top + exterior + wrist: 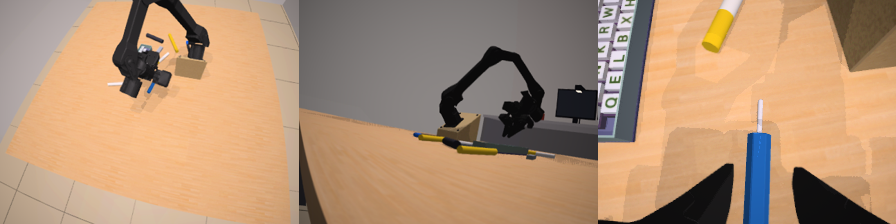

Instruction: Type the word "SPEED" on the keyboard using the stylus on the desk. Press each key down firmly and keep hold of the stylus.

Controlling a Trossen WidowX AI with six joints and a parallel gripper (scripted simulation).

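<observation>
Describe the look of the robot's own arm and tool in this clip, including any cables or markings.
The arm is matte black, with long straight links and bulky, rounded joint housings. Its tool is black too, with two fingers that taper toward narrow tips. I can't make out any cables or markings.

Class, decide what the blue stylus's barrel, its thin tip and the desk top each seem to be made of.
Barrel: probably smooth plastic, given its even colour and straight facets.
Thin tip: pale, either plastic or metal; the picture leaves it open.
Desk top: wood or laminate, showing streaky grain.
</observation>
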